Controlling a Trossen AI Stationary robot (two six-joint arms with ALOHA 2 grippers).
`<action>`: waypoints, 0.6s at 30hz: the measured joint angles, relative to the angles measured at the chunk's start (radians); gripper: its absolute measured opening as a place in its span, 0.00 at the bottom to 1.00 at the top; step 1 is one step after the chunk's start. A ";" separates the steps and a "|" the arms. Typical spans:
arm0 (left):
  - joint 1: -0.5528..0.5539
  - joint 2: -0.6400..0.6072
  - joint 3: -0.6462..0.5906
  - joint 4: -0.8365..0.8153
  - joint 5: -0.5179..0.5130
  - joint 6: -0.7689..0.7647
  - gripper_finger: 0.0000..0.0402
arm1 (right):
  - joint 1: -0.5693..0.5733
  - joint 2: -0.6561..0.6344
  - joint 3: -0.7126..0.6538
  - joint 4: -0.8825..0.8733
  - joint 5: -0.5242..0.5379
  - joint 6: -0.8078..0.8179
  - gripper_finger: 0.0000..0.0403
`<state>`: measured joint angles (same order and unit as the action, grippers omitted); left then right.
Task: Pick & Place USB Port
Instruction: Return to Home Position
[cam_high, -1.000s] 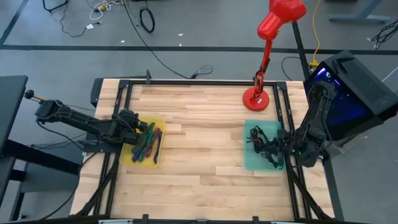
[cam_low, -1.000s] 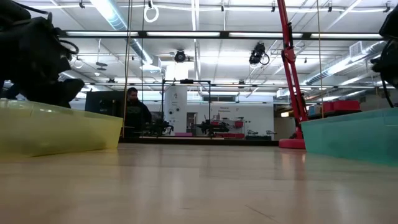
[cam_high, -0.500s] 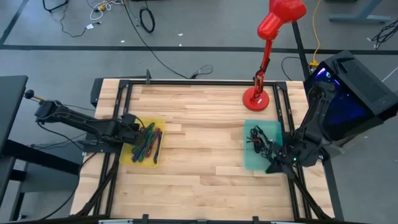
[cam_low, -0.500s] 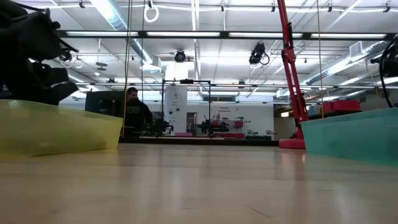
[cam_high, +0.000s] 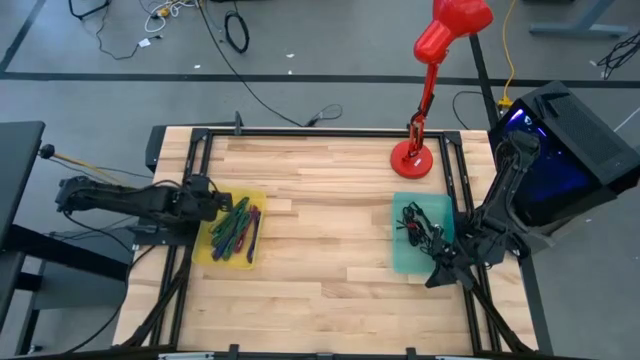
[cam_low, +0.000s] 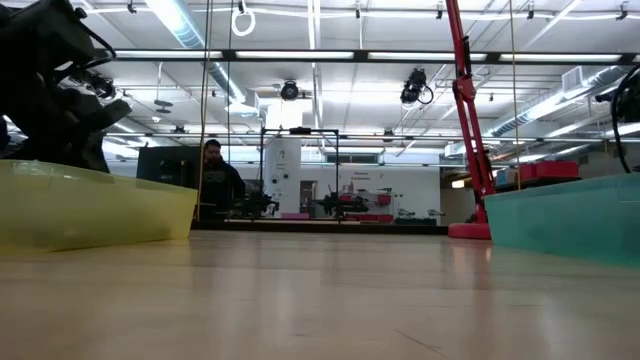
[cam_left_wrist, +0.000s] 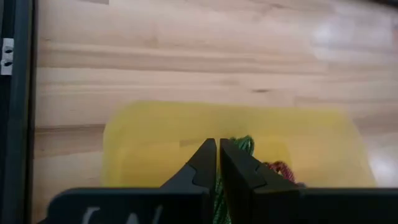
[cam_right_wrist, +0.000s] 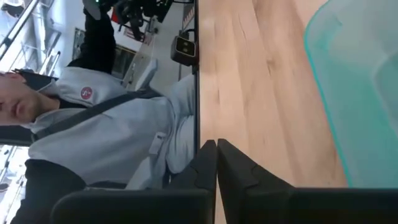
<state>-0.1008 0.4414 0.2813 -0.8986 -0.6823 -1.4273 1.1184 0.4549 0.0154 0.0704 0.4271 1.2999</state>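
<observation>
On the desk (cam_high: 320, 190), the green bin (cam_high: 404, 260) at 3 o'clock holds the black charger cables (cam_high: 418, 228); the right gripper (cam_high: 434, 279) has just swung out past its 5 o'clock corner, closed and empty. The left gripper (cam_high: 214, 204), closed too, backs off the yellow bin (cam_high: 206, 250) toward 9 o'clock, seemingly homeward.

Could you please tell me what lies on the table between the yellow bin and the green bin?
Nothing: in the high view, only bare wooden tabletop runs between the yellow bin and the green bin.

Left gripper (cam_left_wrist: 217, 148), jaws closed, right gripper (cam_right_wrist: 216, 147) well apart from it, jaws closed
</observation>
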 joint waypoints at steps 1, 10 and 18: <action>0.013 -0.016 0.000 -0.001 0.001 0.000 0.06 | 0.000 -0.002 0.000 0.000 0.000 0.000 0.04; 0.123 -0.249 0.000 0.010 0.006 0.000 0.06 | -0.157 -0.145 0.000 -0.015 -0.127 0.000 0.04; 0.182 -0.440 0.002 0.019 0.005 -0.001 0.06 | -0.459 -0.371 0.000 -0.010 -0.185 -0.001 0.04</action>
<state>0.0808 0.0019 0.2829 -0.8798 -0.6771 -1.4280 0.6598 0.0835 0.0154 0.0603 0.2425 1.2993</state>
